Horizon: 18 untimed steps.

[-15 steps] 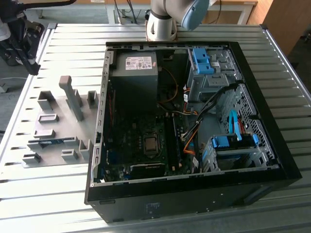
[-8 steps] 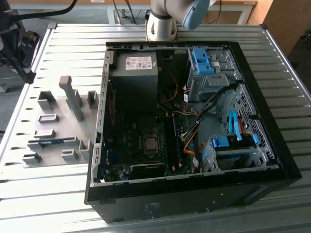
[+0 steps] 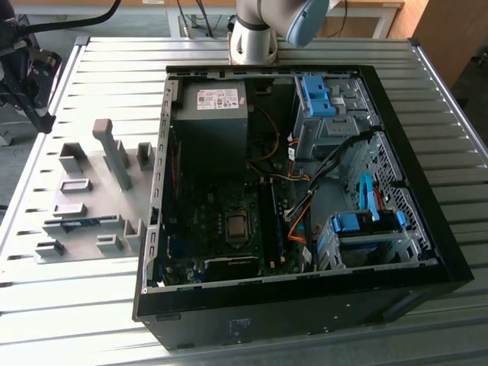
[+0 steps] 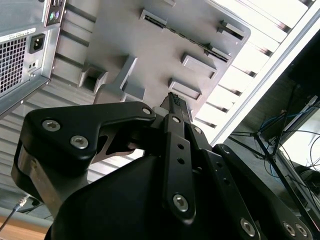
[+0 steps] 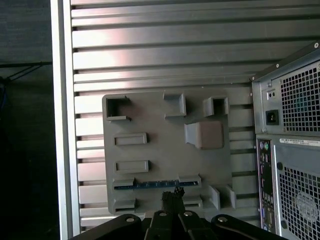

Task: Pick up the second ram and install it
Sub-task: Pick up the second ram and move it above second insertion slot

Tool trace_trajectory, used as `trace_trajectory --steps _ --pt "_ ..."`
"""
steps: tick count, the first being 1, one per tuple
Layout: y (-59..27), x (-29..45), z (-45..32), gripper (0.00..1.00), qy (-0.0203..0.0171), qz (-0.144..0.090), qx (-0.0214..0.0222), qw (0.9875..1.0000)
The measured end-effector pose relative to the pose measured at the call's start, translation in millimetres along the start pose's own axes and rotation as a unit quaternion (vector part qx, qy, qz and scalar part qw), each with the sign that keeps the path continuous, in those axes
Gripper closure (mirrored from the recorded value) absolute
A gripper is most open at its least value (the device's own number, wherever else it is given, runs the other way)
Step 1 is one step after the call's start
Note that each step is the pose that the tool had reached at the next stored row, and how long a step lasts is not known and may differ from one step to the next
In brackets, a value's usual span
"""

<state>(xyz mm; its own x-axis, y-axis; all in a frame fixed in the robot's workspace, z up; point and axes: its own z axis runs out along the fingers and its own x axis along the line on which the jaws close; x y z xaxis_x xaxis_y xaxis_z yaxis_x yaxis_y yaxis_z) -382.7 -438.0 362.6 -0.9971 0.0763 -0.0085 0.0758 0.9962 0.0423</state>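
Plainly, the jaws were drawn narrow and held nothing: in the second wrist view we saw the black fingertips (image 4: 176, 102) pressed together, and the first wrist view showed no gap between them either. Just past those tips, apart from them and untouched, lay the second ram (image 5: 155, 184), a thin blue stick seated on edge in a long slot of the grey fixture plate (image 5: 150, 115). In the exterior view we found the same blue strip (image 3: 76, 223) in the plate, between small grey holders. Below the jaws the plate rested flat on the ribbed metal desk (image 5: 150, 50). Farther out, beyond the plate's edge and well apart from the jaws, stood the computer case (image 5: 295, 150). In the exterior view the case lay open, with its motherboard (image 3: 229, 229) exposed.
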Motion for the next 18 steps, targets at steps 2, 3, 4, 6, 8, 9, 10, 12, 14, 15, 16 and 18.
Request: trace_trajectory --steps 2,3,4,6,8,9,10,12,14,15,16,18 --pt "0.0 0.0 0.0 0.89 0.0000 0.000 0.0000 1.0000" --pt "0.0 0.0 0.0 0.89 0.0000 0.000 0.0000 1.0000" --pt "0.0 0.0 0.0 0.89 0.0000 -0.001 0.0000 1.0000" --pt "0.0 0.0 0.0 0.89 0.0001 -0.002 0.0000 1.0000" --pt "-0.1 0.0 0.0 0.89 0.0002 -0.004 0.0000 1.0000" --pt "-0.1 0.0 0.0 0.89 0.0002 -0.005 -0.0001 1.0000" --pt "-0.1 0.0 0.0 0.89 0.0003 -0.007 -0.0001 1.0000" --pt "-0.2 0.2 0.0 0.89 0.0005 -0.011 -0.0001 0.9999" --pt "-0.4 0.3 0.0 0.89 0.0007 -0.016 -0.0002 0.9999" --pt "-0.4 0.4 0.0 0.89 0.0008 -0.019 -0.0002 0.9998" --pt "-0.5 0.4 0.0 0.89 0.0009 -0.021 -0.0002 0.9998" --pt "-0.5 0.4 0.0 0.89 0.0011 -0.026 -0.0002 0.9997"
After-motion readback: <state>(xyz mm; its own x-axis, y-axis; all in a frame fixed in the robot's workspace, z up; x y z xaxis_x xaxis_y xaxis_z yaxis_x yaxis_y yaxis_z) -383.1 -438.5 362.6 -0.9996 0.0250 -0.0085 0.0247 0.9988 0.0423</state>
